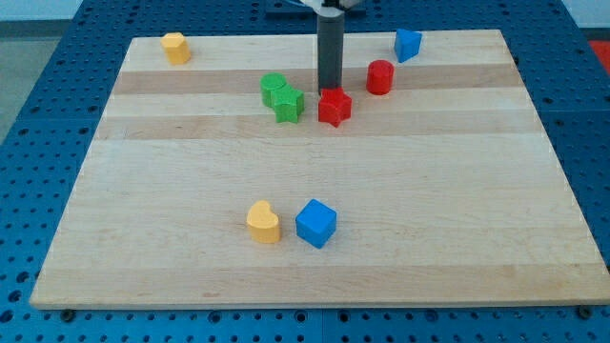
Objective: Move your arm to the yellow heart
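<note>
The yellow heart [264, 222] lies near the view's bottom, left of centre, next to a blue cube [315, 223] on its right. My tip [329, 91] stands far above them in the view, at the top centre, right behind a red star block [334, 107] and touching or almost touching it. The rod rises straight up from there out of the view's top.
Two green blocks [282, 96] sit together left of the tip. A red cylinder [380, 76] is to its right, a blue block [408, 44] at the top right, and a yellow block [175, 47] at the top left. The wooden board [457, 210] rests on a blue perforated table.
</note>
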`<state>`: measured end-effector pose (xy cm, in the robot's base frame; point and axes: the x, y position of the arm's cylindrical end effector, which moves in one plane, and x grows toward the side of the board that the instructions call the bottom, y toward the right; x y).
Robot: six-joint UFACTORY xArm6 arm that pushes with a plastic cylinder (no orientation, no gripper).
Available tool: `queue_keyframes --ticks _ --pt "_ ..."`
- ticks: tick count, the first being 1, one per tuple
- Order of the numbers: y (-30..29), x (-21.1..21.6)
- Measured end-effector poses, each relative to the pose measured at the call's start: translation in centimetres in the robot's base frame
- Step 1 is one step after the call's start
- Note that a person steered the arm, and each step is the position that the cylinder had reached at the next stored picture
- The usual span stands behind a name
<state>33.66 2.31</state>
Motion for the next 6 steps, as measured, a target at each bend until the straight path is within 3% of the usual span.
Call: queue_keyframes --ticks 2,3,6 --pt "9.5 0.6" --pt "10.7 -0.4" --pt "6.3 -2.2"
